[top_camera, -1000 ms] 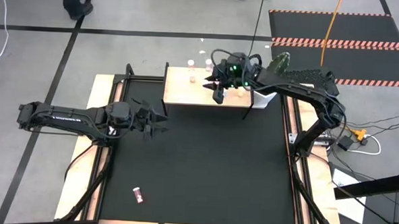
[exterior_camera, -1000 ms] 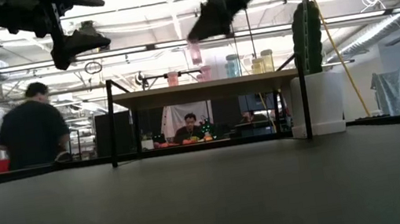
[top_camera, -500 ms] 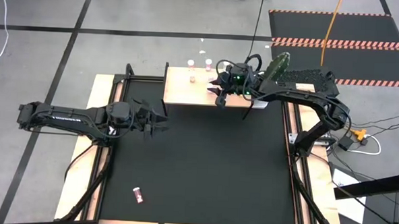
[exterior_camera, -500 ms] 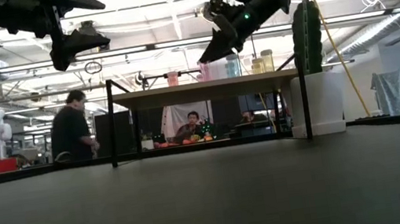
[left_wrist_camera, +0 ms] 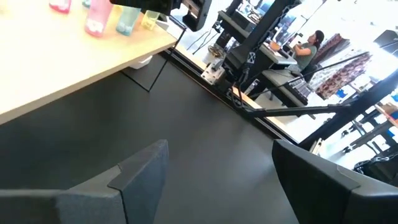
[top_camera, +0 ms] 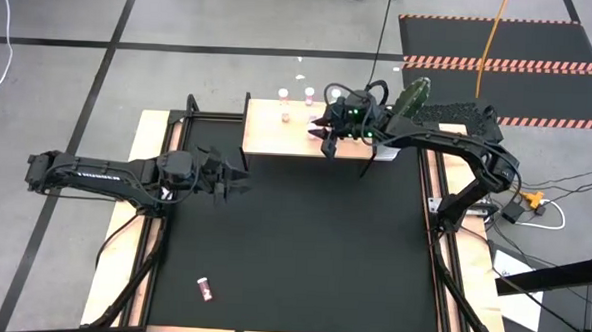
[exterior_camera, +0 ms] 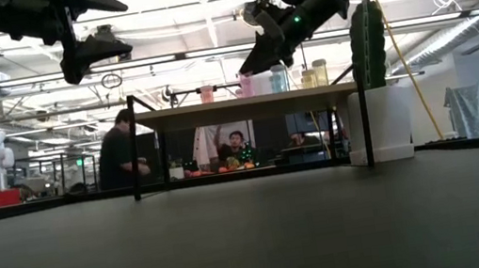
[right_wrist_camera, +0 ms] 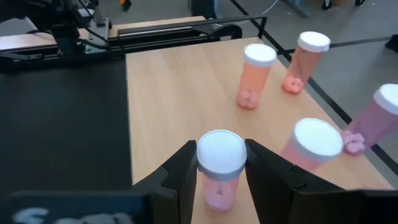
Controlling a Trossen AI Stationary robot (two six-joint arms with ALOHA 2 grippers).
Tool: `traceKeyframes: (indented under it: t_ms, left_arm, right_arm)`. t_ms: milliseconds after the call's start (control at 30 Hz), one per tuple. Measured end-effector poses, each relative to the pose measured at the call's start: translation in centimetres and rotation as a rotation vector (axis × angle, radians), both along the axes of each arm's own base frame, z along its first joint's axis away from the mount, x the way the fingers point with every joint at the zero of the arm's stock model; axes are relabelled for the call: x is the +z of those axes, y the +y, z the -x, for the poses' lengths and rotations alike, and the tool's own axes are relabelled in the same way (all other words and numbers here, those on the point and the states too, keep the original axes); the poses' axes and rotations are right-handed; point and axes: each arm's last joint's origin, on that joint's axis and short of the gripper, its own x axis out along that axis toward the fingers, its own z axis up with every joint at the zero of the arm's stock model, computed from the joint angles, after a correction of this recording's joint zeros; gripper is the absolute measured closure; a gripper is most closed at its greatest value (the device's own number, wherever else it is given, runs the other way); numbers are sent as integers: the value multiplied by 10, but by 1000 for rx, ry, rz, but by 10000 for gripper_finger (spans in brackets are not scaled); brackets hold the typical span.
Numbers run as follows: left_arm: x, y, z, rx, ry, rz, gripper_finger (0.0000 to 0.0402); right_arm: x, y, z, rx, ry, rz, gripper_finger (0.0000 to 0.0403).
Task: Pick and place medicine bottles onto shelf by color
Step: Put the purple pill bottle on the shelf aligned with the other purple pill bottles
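The right gripper (right_wrist_camera: 216, 180) has its fingers (right_wrist_camera: 180, 171) closed around a pink medicine bottle (right_wrist_camera: 219, 168), just under its white cap, above the wooden shelf (right_wrist_camera: 168, 93). It looks light, rigid and slick; a mid-body hold seems safest. Other pink bottles (right_wrist_camera: 255, 74) stand nearby. The left gripper (left_wrist_camera: 205, 180) hangs open and empty over the bench (top_camera: 302, 246).

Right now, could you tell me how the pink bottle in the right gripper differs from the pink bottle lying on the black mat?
The pink bottle in the right gripper stands upright, clamped between the fingers over the shelf; the pink bottle on the mat lies on its side. The gripped one is among other pink bottles on the shelf; the mat one lies alone near the front edge, far from both arms. Both are pink; the gripped one has a white cap.
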Motion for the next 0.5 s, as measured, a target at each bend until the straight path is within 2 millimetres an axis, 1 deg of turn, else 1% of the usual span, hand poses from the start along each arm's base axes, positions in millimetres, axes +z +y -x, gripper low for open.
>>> traceKeyframes:
  t_ms: [133, 367, 500]
  left_arm:
    - [1, 0, 0, 0, -10, -1, 117]
    - [1, 0, 0, -1, -10, -4, 117]
    - [1, 0, 0, -1, -9, -3, 117]
  right_arm:
    - [0, -1, 0, -1, 3, 7, 274]
    - [0, -1, 0, 1, 4, 9, 222]
    - [0, -2, 1, -24, 10, 22, 207]
